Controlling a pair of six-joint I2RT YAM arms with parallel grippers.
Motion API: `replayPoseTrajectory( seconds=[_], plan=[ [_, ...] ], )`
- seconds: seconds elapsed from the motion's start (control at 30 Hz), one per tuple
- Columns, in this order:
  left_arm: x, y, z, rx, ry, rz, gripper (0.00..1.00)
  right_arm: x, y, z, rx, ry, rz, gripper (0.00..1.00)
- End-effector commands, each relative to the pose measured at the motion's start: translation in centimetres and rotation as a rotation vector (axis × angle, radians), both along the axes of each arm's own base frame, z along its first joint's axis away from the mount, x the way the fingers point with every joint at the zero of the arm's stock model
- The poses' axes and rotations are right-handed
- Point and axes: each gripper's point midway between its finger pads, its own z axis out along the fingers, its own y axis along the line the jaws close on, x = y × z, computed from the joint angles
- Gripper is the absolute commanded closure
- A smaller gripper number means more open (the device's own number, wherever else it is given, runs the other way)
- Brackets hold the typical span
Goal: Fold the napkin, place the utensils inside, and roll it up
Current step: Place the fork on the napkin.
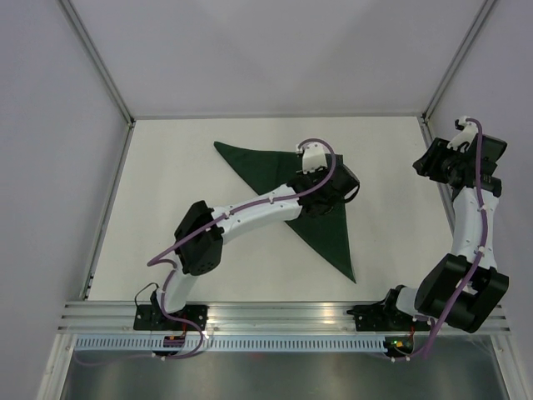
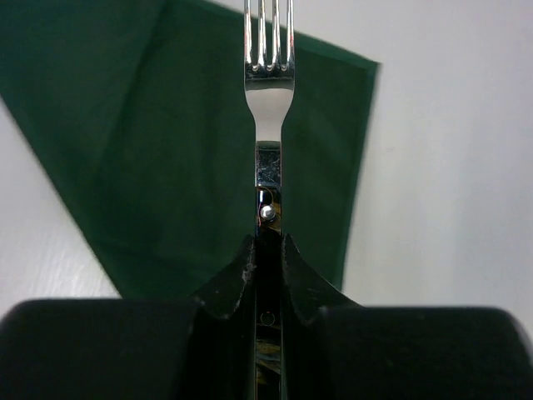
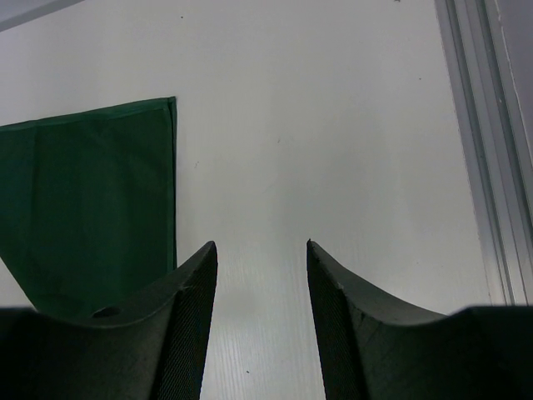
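Over the folded napkin (image 2: 150, 158), the left gripper (image 2: 268, 243) pinches the fork (image 2: 269, 100) by its handle. The fork is best laid flat, well inside the napkin's edges. The right gripper (image 3: 261, 250) gapes empty.

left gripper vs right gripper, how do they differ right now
The left gripper is shut on the fork, gripping its handle; the right gripper is open and holds nothing. The left gripper hangs over the green napkin; the right gripper is over bare table, with the napkin's edge off to one side in its wrist view. Both have black fingers.
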Motion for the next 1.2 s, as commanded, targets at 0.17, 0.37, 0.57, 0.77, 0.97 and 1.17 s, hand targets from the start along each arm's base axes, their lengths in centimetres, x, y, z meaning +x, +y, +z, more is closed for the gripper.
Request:
replayPoseTrajectory(
  seconds=[0.17, 0.37, 0.57, 0.77, 0.97, 1.17],
  plan=[
    [1.4, 8.5, -2.2, -0.071, 0.094, 0.36, 0.98, -0.1, 0.9, 0.3, 0.007, -0.023, 0.017, 0.48],
    [2.1, 10.3, -5.9, -0.064, 0.179, 0.452, 0.98, -0.1, 0.9, 0.0, 0.011, -0.014, 0.014, 0.49],
    [1.8, 12.6, -9.1, -0.04, 0.224, 0.565, 0.98, 0.0, 0.9, -0.7, 0.011, 0.002, 0.015, 0.5],
    [1.7, 14.0, -11.0, -0.016, 0.261, 0.632, 0.98, 0.0, 1.2, -0.7, 0.01, 0.002, 0.022, 0.5],
    [2.4, 13.8, -11.7, 0.018, 0.282, 0.612, 0.98, 0.0, 1.3, -0.7, 0.007, 0.002, 0.027, 0.5],
    [3.1, 13.5, -12.3, 0.053, 0.287, 0.577, 0.98, 0.0, 1.3, -0.8, 0.004, 0.004, 0.033, 0.5]
  ],
)
